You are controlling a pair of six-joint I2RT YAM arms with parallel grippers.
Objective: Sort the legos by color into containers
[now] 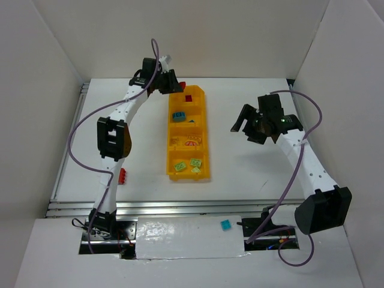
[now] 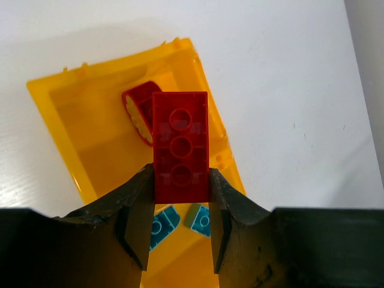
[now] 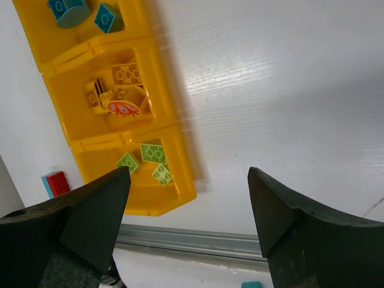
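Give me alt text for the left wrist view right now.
The left claw grips a red lego brick, hollow underside facing the camera, over the end compartment of the yellow bin, where another red piece already lies. The next compartment shows teal-blue legos.

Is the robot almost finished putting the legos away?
Nearly. Done: green bricks, yellow bricks, teal bricks and one red piece each sit in their own compartment of the bin. In hand: the left hand grips a red brick over the red compartment. Left: a loose red brick on the table and a loose teal brick near the arms' bases. The right hand is open, empty.
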